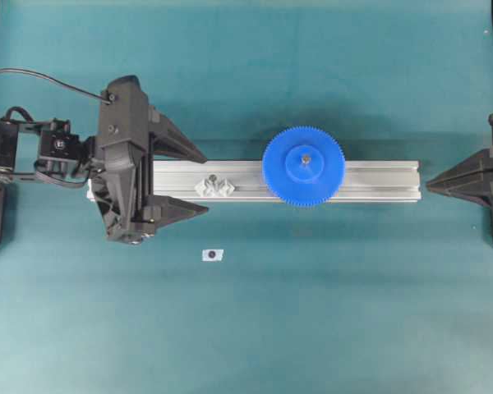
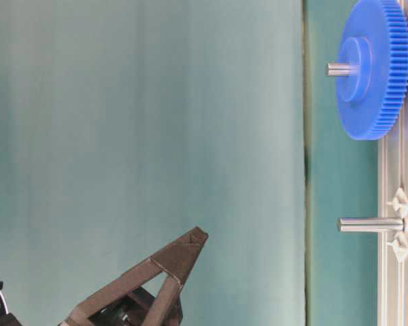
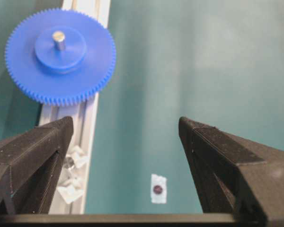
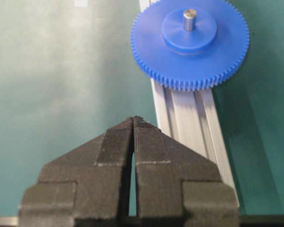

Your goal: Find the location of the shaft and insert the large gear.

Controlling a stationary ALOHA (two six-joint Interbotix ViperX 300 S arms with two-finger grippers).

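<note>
**One gear seated, but possibly on the wrong pin**

The large gear (image 1: 302, 166) sits flat on the aluminium rail (image 1: 378, 180) with a metal pin (image 3: 59, 39) poking up through its hub, so an insertion looks done. The shaft (image 2: 367, 224) between the two clear plastic pieces (image 1: 216, 185) stands bare, well apart from the gear along the rail. If that bare pin is the target, the gear has yet to be lifted off and moved over. Left tool (image 1: 193, 182) is wide open, empty, straddling the rail's end near the bare shaft. Right tool (image 4: 133, 124) is closed on nothing, parked off the rail's other end. A small white tag (image 1: 212, 254) lies on the tabletop (image 1: 312, 328).
</note>
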